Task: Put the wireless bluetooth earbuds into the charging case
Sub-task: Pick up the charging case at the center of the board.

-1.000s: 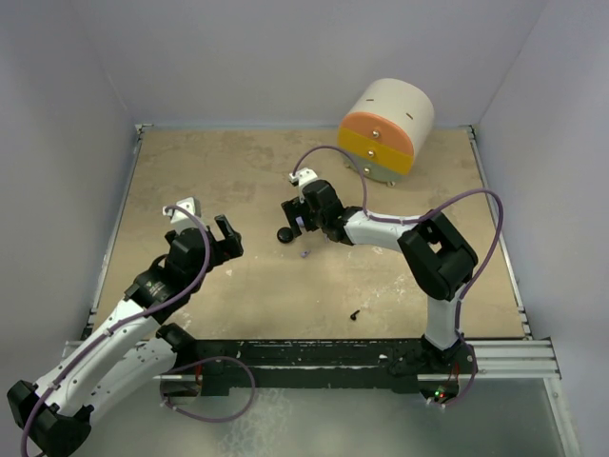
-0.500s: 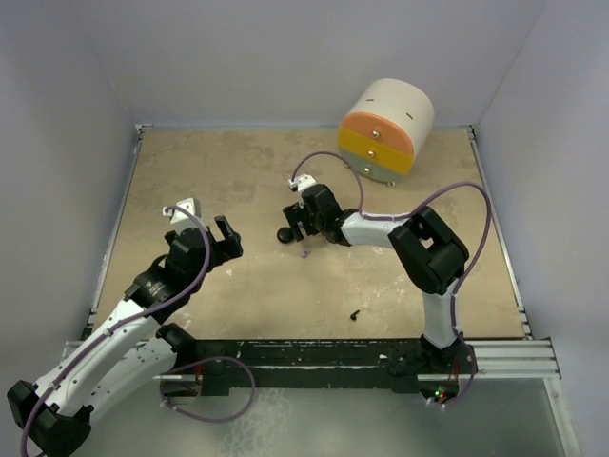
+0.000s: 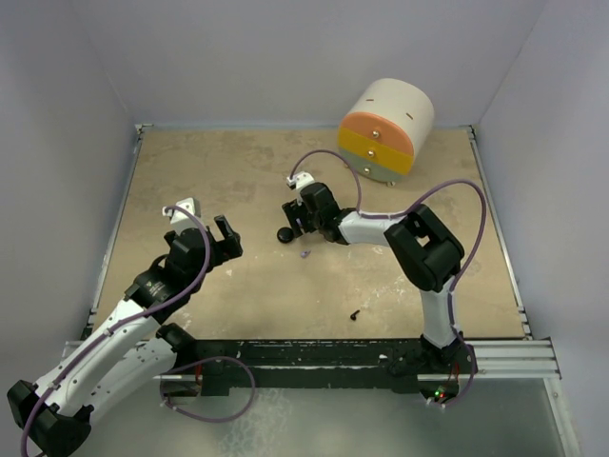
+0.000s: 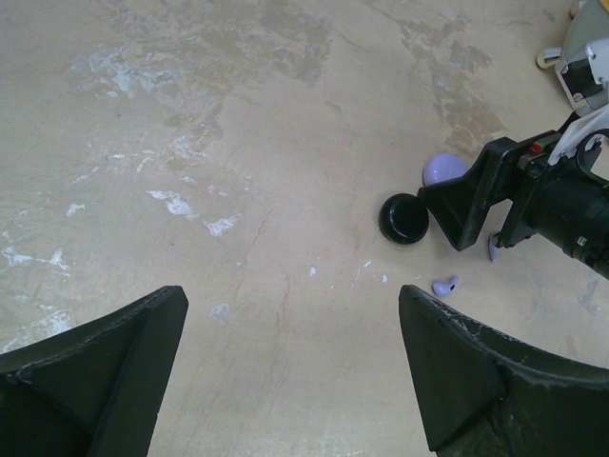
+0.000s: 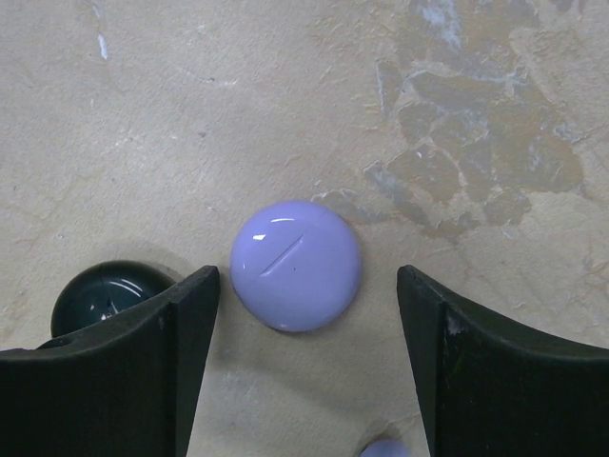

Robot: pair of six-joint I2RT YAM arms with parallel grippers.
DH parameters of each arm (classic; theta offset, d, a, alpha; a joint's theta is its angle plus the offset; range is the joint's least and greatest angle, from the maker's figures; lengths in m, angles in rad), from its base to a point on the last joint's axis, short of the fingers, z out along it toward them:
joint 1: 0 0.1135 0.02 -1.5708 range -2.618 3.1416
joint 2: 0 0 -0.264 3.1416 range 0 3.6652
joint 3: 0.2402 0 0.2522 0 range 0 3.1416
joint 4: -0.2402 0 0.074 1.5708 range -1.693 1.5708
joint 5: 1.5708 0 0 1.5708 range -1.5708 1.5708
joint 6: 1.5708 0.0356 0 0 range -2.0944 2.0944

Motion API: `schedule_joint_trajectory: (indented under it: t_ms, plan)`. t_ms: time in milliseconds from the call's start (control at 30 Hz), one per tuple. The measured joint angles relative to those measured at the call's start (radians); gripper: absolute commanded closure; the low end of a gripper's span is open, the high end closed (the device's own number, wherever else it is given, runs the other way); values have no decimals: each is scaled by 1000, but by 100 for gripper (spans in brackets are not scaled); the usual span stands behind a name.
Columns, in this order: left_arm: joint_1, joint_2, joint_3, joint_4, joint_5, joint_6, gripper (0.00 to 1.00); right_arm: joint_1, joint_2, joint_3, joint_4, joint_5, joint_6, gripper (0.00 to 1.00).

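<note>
A lilac round charging case (image 5: 296, 265) lies flat on the table between the fingers of my right gripper (image 5: 306, 314). That gripper is open and its fingers stand apart from the case on both sides. A black round case (image 5: 103, 297) sits just outside the left finger (image 5: 181, 333). The pale lilac earbud (image 4: 444, 285) lies loose near the right gripper (image 3: 300, 217), and a lilac bit (image 5: 385, 448) shows at the bottom edge of the right wrist view. The black earbud (image 3: 354, 313) lies alone toward the front. My left gripper (image 3: 224, 238) hovers open and empty to the left.
A round drawer unit (image 3: 385, 131) with orange, yellow and green fronts stands at the back right. Pale walls close in the table (image 3: 190, 181) on three sides. A purple cable (image 3: 457, 195) arcs over the right arm.
The right gripper's jaws have narrowed around the lilac case, and the right arm has shifted slightly. The left arm has not moved.
</note>
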Motion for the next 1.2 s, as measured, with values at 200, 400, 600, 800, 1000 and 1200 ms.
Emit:
schedule_joint_trajectory:
  t_ms: [200,400,600,800,1000,1200]
  plan:
    - [0,0,0,-1,-5,0,8,-1,12,4,23,-6,-2,32]
    - [0,0,0,-4,-8,0,8,-1,12,4,25,-18,-6,40]
    - [0,0,0,-6,-11,0,12,-4,12,4,26,-21,-6,55]
    - [0,19,0,2,-13,-18,26,-6,-11,-49,82,-23,-9,59]
    - [0,48,0,89,22,-45,56,-6,-187,-193,119,-55,-12,62]
    - [0,139,-1,247,90,-76,11,-6,-365,-225,186,-100,8,64]
